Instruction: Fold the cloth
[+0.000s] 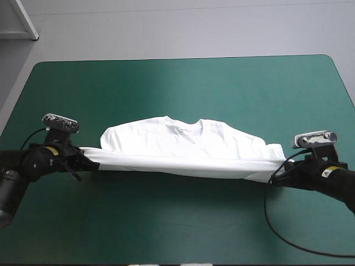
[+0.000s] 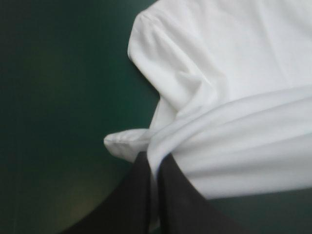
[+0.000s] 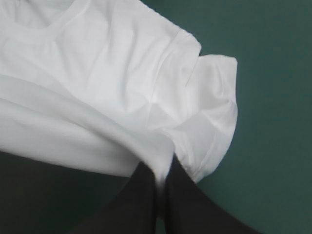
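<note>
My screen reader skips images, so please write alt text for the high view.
A white T-shirt lies on the teal-green table, collar toward the far edge, its near edge stretched taut between the left tool and the right tool, each shut on a corner.

White short-sleeved T-shirt (image 1: 183, 145) mid-desk, collar toward far edge; upper half lies flat w/ light wrinkles, near hem lifted & stretched taut into a band.
</note>
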